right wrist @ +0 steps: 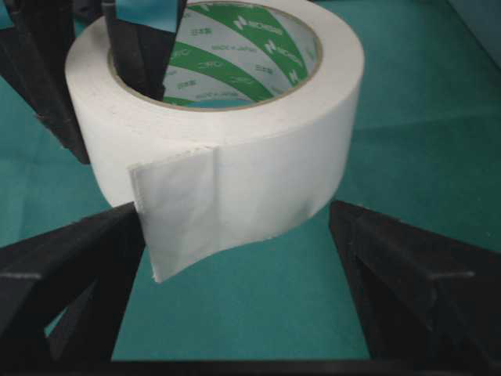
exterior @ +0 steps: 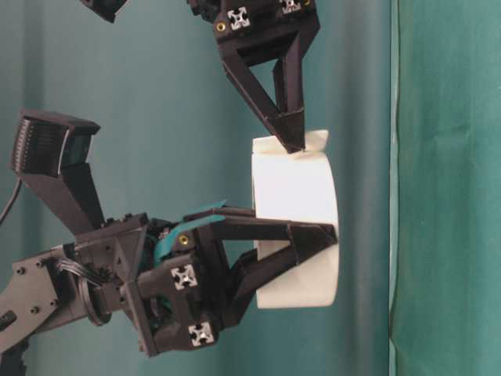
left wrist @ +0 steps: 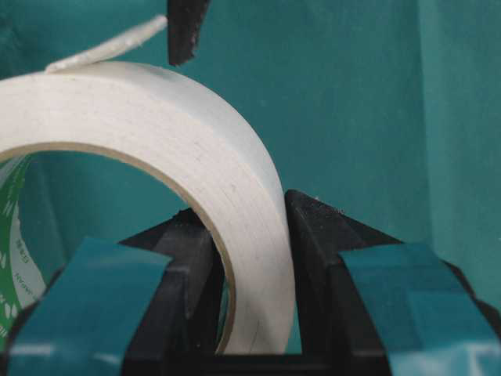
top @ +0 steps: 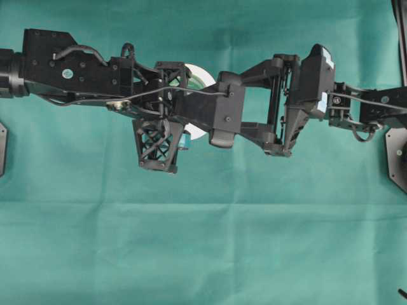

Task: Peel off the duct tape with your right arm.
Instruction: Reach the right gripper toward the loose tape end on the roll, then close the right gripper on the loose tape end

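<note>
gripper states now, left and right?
Left tool: shut on the duct tape wall.
Right tool: open, straddling the loose strip end, not gripping yet.

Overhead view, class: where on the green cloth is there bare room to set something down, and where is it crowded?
Free: the wide band of green cloth below both arms, and the narrower strip above them. Crowded: the middle row, where the left claw clamps the duct tape wall and the right claw straddles its loose strip end.
</note>
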You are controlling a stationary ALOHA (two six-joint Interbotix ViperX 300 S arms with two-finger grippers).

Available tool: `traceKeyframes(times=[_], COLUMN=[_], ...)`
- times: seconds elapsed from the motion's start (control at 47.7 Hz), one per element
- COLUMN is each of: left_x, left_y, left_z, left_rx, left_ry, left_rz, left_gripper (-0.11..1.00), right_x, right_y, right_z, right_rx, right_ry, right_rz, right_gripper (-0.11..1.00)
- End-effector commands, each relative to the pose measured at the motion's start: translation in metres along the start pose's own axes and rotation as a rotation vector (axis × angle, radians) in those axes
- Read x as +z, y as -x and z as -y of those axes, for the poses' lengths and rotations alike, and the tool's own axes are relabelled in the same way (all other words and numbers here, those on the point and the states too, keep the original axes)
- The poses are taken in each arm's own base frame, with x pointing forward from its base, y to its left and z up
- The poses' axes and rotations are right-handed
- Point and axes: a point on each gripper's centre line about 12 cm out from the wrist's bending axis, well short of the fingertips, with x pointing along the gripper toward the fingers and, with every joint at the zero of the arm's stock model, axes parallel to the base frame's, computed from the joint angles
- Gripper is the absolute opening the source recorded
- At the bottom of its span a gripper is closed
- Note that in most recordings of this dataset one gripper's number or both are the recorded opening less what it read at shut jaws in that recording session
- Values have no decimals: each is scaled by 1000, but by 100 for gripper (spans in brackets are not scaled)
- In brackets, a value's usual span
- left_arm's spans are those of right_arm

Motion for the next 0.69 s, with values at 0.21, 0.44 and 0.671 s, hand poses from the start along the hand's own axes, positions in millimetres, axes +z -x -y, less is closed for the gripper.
traceKeyframes(times=[0.21, 0.44, 0.671], left_x=[5, 5, 5], left_y=[11, 11, 11], left_z=[1, 1, 2], left_rx=[5, 5, 4], left_ry=[-5, -5, -8], left_rz=[32, 32, 32], left_gripper=[20, 20, 20], right_x=[8, 4, 5], right_y=[0, 2, 1], right_z=[3, 5, 5], right_rx=[-8, -13, -16], right_ry=[-6, -6, -5], right_rz=[29, 19, 23], right_gripper=[64, 62, 51])
